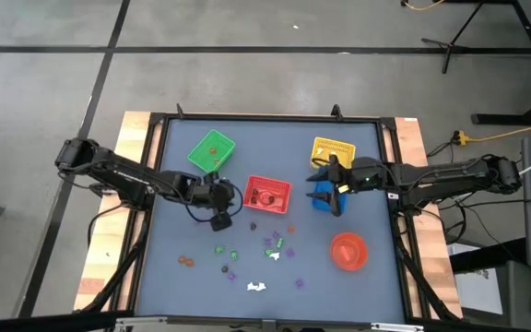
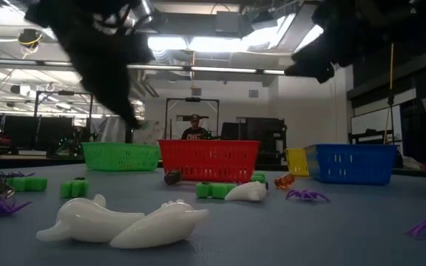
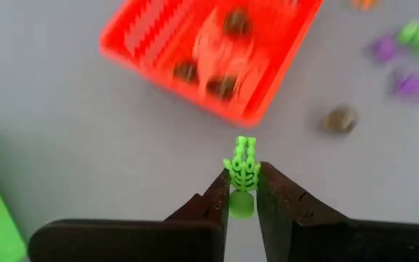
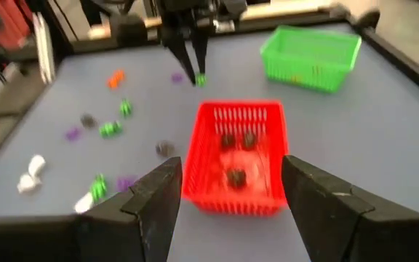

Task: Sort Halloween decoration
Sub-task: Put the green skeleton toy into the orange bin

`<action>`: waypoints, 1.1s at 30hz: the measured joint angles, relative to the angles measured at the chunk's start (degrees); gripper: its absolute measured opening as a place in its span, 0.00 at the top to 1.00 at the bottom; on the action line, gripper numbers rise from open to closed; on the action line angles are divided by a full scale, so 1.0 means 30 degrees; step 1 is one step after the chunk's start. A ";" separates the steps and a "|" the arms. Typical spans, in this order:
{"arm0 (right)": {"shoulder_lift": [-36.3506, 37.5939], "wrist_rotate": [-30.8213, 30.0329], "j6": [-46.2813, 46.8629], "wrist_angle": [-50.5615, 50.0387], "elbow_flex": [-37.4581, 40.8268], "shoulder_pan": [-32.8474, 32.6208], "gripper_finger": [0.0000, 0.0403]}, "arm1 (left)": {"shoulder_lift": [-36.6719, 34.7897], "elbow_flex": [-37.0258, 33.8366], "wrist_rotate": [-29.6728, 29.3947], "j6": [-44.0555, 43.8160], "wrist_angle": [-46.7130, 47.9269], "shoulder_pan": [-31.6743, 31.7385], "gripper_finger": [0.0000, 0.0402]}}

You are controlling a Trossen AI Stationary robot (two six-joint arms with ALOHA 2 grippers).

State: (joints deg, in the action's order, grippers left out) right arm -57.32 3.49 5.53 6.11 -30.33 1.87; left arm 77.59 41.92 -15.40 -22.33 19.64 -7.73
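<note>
Just beside the square red plastic basket (image 3: 211,54), the left end effector (image 3: 244,191) pinches a small bright-green plastic skeleton trinket (image 3: 242,171) above the blue-grey surface (image 3: 86,138). Beyond that basket, the right end effector (image 4: 228,193) hovers with fingers spread wide, holding nothing.

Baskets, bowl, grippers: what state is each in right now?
left gripper: shut on green skeleton trinket, lifted near the red basket.
right gripper: open, empty.
red basket: upright, dark trinkets inside.
green basket: upright, small orange bit inside.
yellow basket: upright.
blue basket: upright.
red bowl: upright.
</note>
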 joint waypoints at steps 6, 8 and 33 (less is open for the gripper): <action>-0.0767 0.0078 0.0133 0.3225 0.0000 -0.0007 0.41 | -0.0032 0.1693 -0.0215 0.0638 -0.1531 -0.0009 0.91; -0.1368 0.0086 0.0139 0.4608 0.0000 -0.0007 0.41 | -0.0032 0.1723 -0.0209 0.1117 -0.3016 -0.0015 0.91; -1.0648 0.1702 0.0092 1.5416 -0.2562 -0.0007 0.41 | -0.0039 0.1731 -0.0202 0.1632 -0.5656 -0.0015 0.91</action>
State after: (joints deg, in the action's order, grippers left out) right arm -89.26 8.60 5.80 52.35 -38.01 1.85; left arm 77.47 47.11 -16.01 -17.43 2.67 -7.77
